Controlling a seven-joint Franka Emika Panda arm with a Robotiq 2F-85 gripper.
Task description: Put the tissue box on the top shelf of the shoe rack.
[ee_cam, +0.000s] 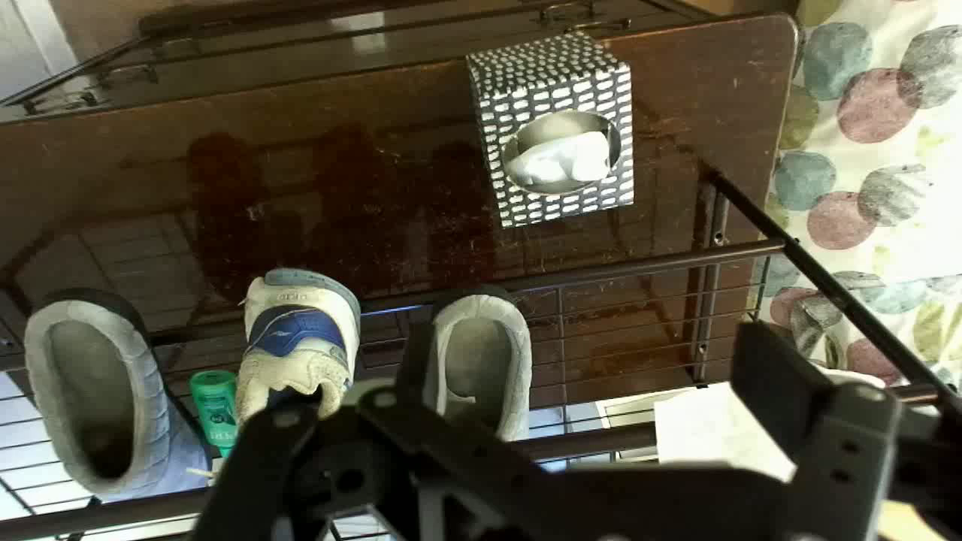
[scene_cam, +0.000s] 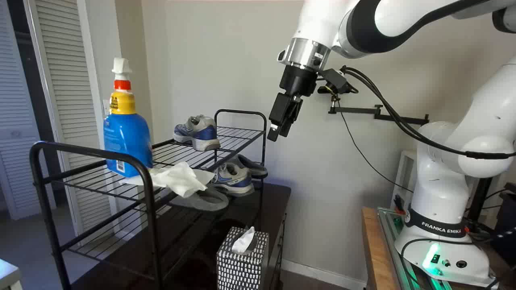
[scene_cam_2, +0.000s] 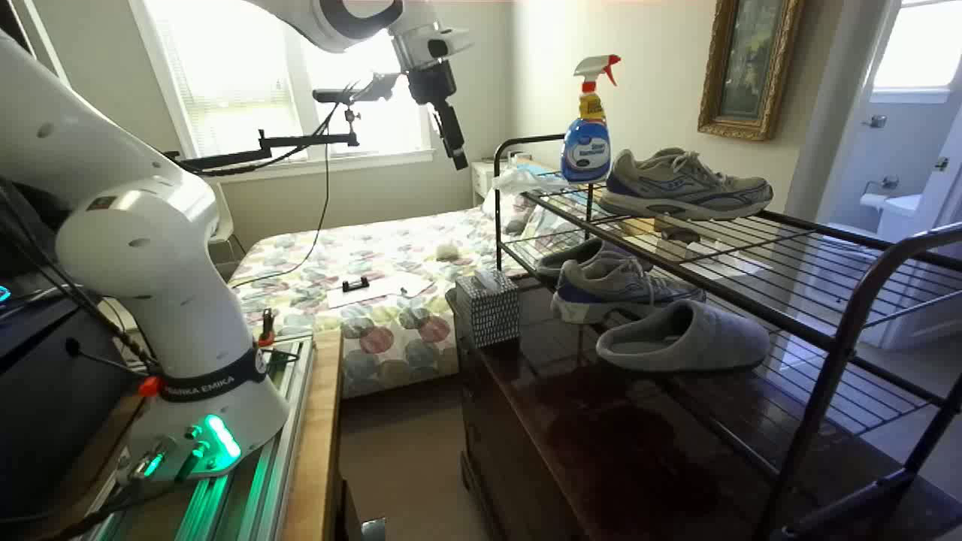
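Note:
The tissue box, black with white dashes and a white tissue in its top, stands upright on the dark dresser beside the shoe rack. It shows in both exterior views point(scene_cam: 242, 268) point(scene_cam_2: 488, 315) and in the wrist view point(ee_cam: 555, 96). The black wire shoe rack point(scene_cam: 92, 150) stands on the dresser; its top shelf point(scene_cam_2: 751, 305) holds a sneaker, a spray bottle and crumpled white tissue. My gripper point(scene_cam: 279, 135) hangs in the air above the rack's level, well above the box and apart from it. In the wrist view the jaws point(ee_cam: 594, 364) are spread and empty.
A blue spray bottle point(scene_cam: 127, 137) stands tall at one end of the top shelf. A sneaker point(scene_cam_2: 684, 184) sits beside it. Slippers point(scene_cam_2: 684, 338) and another sneaker point(scene_cam_2: 624, 285) are lower down. The rack's raised end bars point(scene_cam: 242, 111) stick up. A bed point(scene_cam_2: 398, 300) stands beyond the dresser point(scene_cam_2: 518, 376).

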